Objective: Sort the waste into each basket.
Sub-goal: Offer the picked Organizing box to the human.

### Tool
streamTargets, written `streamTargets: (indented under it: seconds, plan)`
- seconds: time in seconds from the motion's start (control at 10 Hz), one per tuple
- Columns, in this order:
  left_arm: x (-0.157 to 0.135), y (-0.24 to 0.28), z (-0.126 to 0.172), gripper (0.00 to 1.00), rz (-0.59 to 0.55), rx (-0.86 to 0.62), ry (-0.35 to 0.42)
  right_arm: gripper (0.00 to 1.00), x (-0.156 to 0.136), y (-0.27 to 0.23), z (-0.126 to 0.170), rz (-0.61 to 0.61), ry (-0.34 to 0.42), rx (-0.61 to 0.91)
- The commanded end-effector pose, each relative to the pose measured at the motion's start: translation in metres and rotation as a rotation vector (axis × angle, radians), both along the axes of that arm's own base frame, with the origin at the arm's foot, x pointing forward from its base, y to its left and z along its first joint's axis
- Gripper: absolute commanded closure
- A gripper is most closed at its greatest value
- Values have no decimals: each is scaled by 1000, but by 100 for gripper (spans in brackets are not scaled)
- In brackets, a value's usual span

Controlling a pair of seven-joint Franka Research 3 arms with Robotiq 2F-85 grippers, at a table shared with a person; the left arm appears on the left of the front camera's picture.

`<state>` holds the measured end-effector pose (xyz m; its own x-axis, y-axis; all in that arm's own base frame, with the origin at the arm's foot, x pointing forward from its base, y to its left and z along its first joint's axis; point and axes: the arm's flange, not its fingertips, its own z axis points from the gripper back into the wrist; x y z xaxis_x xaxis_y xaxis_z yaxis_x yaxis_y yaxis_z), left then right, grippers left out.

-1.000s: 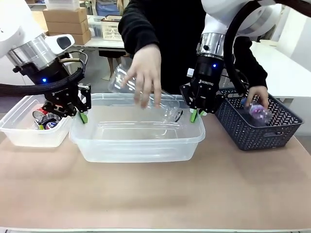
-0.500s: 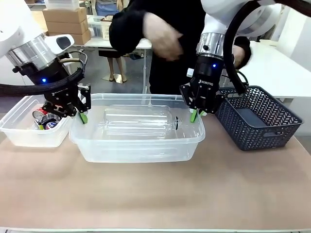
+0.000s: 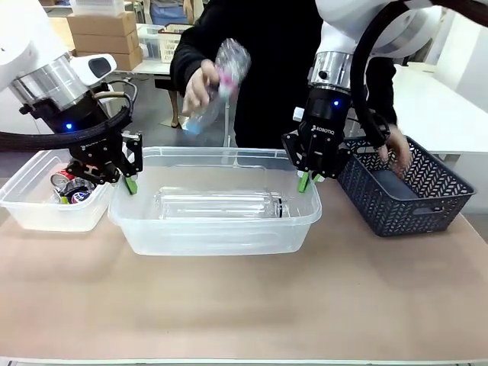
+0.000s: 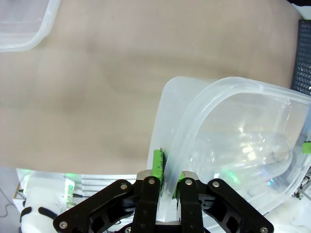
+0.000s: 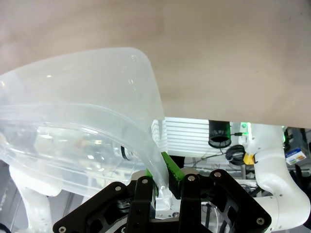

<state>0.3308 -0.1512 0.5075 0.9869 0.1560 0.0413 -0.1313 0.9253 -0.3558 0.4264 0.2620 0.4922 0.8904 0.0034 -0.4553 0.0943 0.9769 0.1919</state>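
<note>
Clear plastic, the middle basket (image 3: 217,221) is held above the table (image 3: 244,305) with a bottle (image 3: 217,204) lying inside, the left gripper (image 3: 130,183) pinching its left rim and the right gripper (image 3: 306,181) pinching its right rim. A second basket (image 3: 46,206) at far left holds cans (image 3: 70,189). Beyond, the person's hand (image 3: 200,88) holds another bottle (image 3: 217,84) above the tub, and the other hand (image 3: 398,156) reaches into the dark lattice basket (image 3: 408,194).

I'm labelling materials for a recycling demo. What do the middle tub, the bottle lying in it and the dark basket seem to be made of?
Middle tub: clear, glossy plastic, the table showing through its walls. Bottle: clear ribbed plastic, seemingly thin. Dark basket: matte blue-grey lattice, probably moulded plastic.
</note>
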Motion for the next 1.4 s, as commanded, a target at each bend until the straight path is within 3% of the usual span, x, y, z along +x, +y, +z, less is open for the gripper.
streamTargets:
  seconds: [0.0, 1.3]
  plan:
    - [-1, 2, 3, 94, 20, -9, -7, 94, -3, -2, -1, -18, -4, 9]
    - [-1, 2, 3, 94, 20, -9, -7, 94, -3, -2, -1, -18, -4, 9]
